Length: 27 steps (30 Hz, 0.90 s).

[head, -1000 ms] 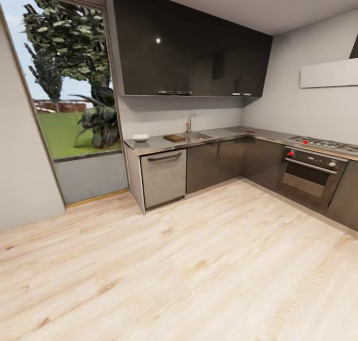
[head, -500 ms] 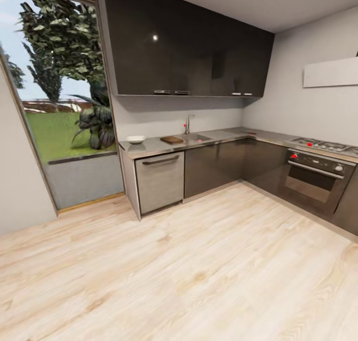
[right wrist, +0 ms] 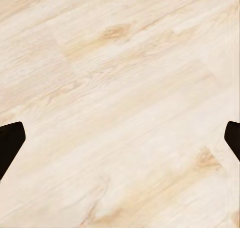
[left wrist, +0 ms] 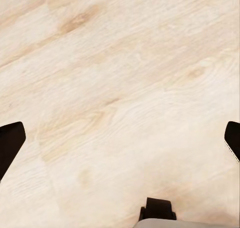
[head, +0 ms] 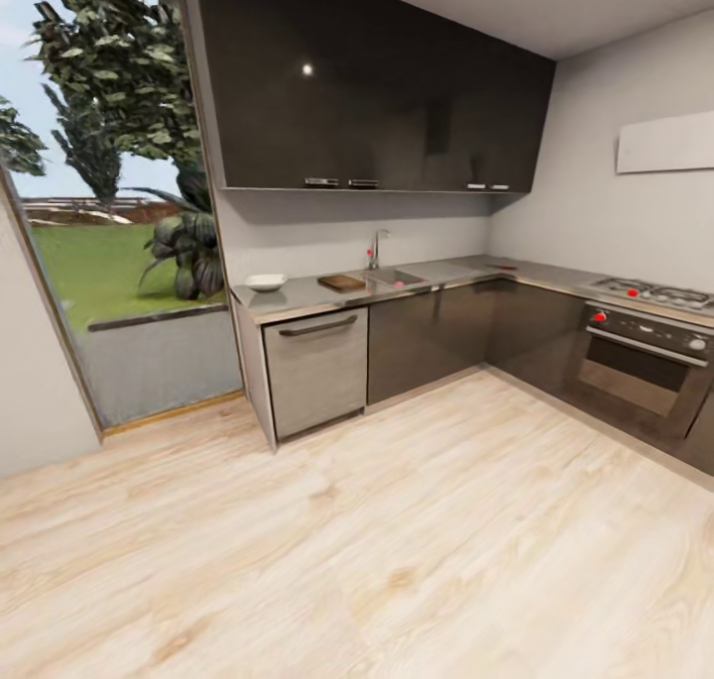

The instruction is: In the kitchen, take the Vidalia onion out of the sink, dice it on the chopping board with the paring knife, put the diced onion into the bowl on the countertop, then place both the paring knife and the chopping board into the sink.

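Camera's swung a bit since a second ago, so the whole kitchen sits a touch lower and closer now; nothing on the counter actually moved. Both wrist cams point straight down at the light wooden floor [left wrist: 120, 88]: left gripper [left wrist: 120, 143] and right gripper [right wrist: 120, 143] each have their dark fingertips spread wide, holding nothing. Across the room, the white bowl [head: 266, 282] sits near the countertop's [head: 297, 297] left end, the chopping board [head: 342, 282] just beside the sink [head: 397, 277], with its chrome tap [head: 375, 247] behind. Oven [head: 650, 357] at right, black wall cabinets [head: 367, 84] above.
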### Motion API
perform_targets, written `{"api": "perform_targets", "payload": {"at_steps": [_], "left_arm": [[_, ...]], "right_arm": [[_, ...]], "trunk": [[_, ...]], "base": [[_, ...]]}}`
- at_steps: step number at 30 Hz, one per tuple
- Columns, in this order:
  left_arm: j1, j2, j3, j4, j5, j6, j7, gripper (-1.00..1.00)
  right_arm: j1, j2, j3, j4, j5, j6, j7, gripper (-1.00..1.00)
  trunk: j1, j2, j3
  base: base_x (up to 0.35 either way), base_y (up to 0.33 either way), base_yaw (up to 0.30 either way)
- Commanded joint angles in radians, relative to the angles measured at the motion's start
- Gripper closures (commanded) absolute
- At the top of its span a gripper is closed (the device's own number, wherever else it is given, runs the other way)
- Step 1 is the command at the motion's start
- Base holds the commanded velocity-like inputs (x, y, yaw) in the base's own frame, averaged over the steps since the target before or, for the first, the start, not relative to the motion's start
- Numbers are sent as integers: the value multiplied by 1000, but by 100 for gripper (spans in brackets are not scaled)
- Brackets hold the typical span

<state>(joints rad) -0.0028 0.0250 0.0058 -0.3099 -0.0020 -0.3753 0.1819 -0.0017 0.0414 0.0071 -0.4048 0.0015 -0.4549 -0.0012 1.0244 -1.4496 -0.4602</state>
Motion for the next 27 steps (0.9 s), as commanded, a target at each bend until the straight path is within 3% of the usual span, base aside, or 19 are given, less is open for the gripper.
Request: {"api": "perform_targets", "payload": {"at_steps": [1,17,27], "left_arm": [[0,0,0,0,-1,-2,2,-100],[0,0,-1,0,-3,-3,1,-100],[0,0,-2,0,-2,-2,1,-100]], "right_arm": [[0,0,1,0,0,-2,0,-100],[0,0,1,0,0,-2,1,-100],[0,0,1,0,0,-2,0,-100]], "trunk": [[1,0,-1],[1,0,-1],[1,0,-1]], "base": [[309,0,0],[316,-3,0],[316,-106,0]]}}
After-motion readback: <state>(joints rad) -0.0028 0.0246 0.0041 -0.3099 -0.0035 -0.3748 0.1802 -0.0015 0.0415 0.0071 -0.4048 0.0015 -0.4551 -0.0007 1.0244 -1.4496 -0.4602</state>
